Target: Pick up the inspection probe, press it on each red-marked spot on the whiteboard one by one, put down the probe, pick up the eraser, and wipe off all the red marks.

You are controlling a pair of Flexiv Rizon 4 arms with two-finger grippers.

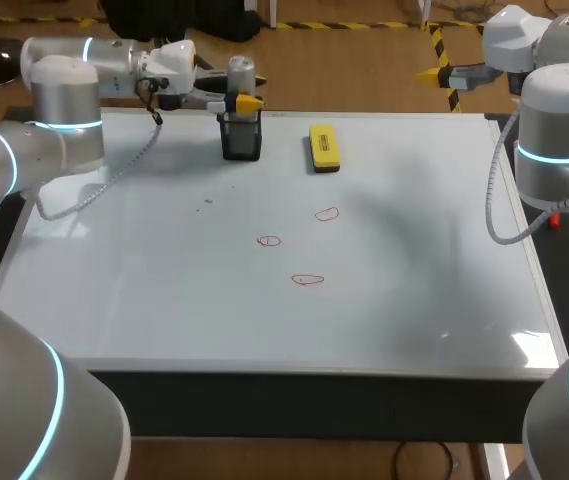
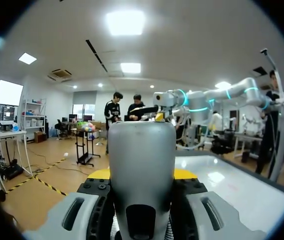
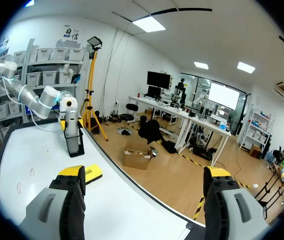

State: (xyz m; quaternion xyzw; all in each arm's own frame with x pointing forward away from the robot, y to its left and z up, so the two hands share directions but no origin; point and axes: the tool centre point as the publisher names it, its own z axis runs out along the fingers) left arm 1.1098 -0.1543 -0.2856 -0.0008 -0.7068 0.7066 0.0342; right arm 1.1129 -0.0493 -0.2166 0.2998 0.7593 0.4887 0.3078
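L end effector (image 1: 236, 101) clenched on probe (image 1: 241, 73), upright in holder (image 1: 241, 140) at whiteboard's (image 1: 164, 300) 12 o'clock, so you'd prob. lift straight up. Eraser (image 1: 324, 147) at holder's 3 o'clock; red marks (image 1: 307, 280) unwiped. R end effector (image 3: 144, 182) released, off-board.

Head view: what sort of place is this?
Probably a robotics lab bench: a left arm and right arm flank a whiteboard with red marks, a yellow eraser and an inspection probe.

Nothing on the worktop (image 1: 304, 400) carries lettering, a number or a label that can be read. The whiteboard (image 1: 144, 300) bears only three red loops (image 1: 307, 280), which form no letters. The yellow eraser (image 1: 324, 147), at 12 o'clock of them, shows no legible print.
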